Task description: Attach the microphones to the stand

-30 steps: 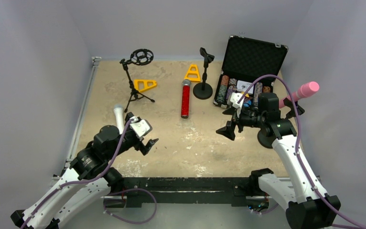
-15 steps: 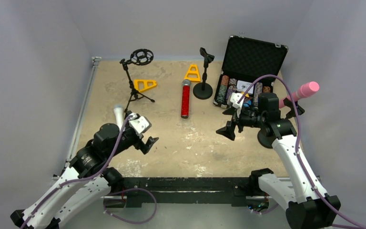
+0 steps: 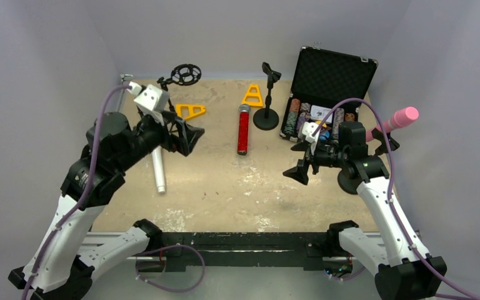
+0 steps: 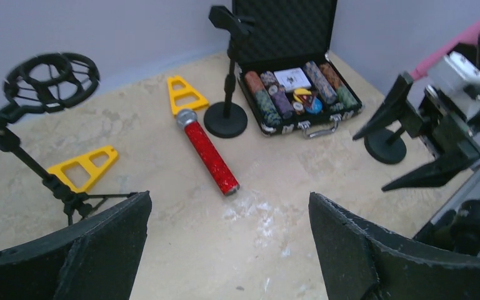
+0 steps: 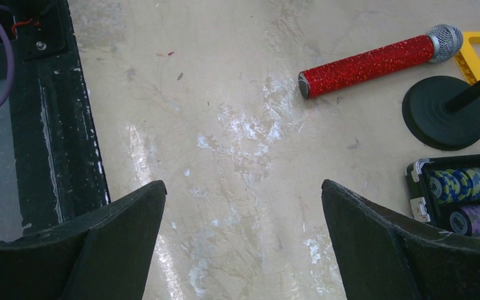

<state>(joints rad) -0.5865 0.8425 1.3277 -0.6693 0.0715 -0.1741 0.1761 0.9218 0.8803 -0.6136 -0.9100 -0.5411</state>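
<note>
Red microphone (image 4: 210, 157) lies beside the round-base stand (image 4: 226, 119); left pincer (image 4: 228, 200) and right pincer (image 5: 242, 184) gape apart

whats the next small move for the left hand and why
Probably ease the left hand forward and down toward the red microphone. The hand is open and empty, its wrist view shows that microphone almost straight ahead, and it lies flat on the table beside an empty clip stand. The white microphone is another loose option.

Microphones: pink (image 3: 400, 117) mounted; red (image 3: 243, 132), white (image 3: 158, 169) flat
</note>
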